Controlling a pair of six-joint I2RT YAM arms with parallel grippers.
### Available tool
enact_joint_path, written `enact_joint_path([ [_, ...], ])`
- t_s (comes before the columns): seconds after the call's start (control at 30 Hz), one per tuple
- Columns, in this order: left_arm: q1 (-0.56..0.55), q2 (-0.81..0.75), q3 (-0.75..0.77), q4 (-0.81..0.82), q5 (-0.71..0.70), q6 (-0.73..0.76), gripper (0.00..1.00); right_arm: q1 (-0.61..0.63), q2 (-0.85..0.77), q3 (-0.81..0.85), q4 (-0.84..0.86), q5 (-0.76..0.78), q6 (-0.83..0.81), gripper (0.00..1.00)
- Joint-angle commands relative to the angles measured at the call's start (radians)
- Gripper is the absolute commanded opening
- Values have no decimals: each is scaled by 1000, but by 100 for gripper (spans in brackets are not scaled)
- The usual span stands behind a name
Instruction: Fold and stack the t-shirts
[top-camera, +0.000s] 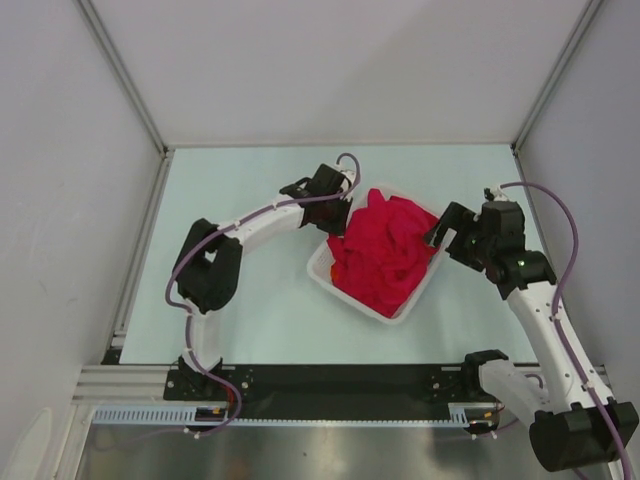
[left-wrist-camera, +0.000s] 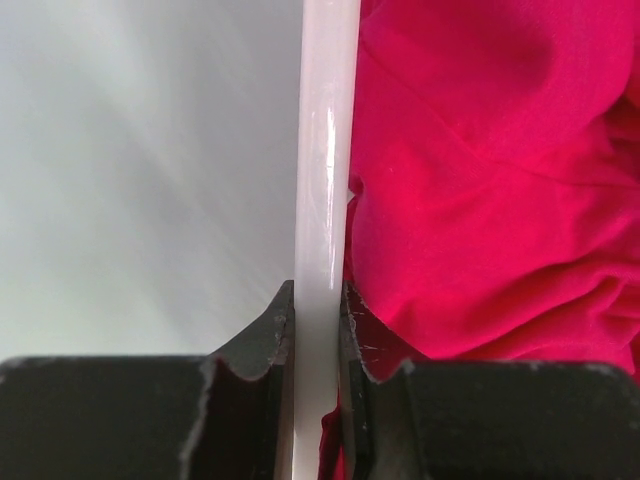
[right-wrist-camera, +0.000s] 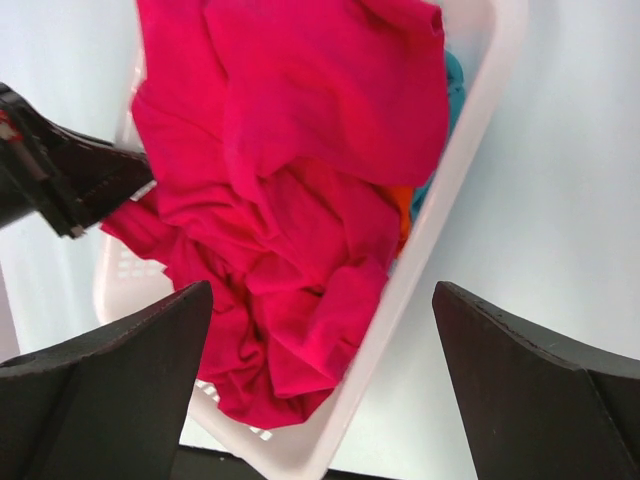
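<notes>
T-shirts, mostly crimson red, are lying crumpled in a loose heap inside a white lattice basket. The basket is sitting at an angle near the middle of a pale table, between the two robot arms.

The left claw is reaching in from the basket's left side. Its two dark fingers are pinching the basket's smooth white rim, one finger outside the wall and the other inside, pressing against red cloth.

The right claw is hovering just beside the basket's right side. Its fingers are standing wide apart and are holding nothing. In its wrist view the red heap is filling most of the basket. An orange shirt and a teal shirt are peeking out beneath the red cloth, along the basket wall nearest this claw.

All the cloth in sight is lying inside the basket, unfolded, with folds and wrinkles running in every direction.
</notes>
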Motion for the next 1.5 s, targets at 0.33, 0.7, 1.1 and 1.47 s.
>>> enact_joint_path([
  [0.33,217,-212,-214,138,-76,-70,0,-1,-70,24,19,96,1,100],
  [0.7,590,-290,-221,132,-65,140,0,-2,-32,29,112,86,9,100],
  [1.1,848,-122,-20,5,54,397,0,-2,101,32,182,88,-19,100],
  [1.47,949,84,307,-40,-33,556,0,2,259,75,292,158,-39,100],
])
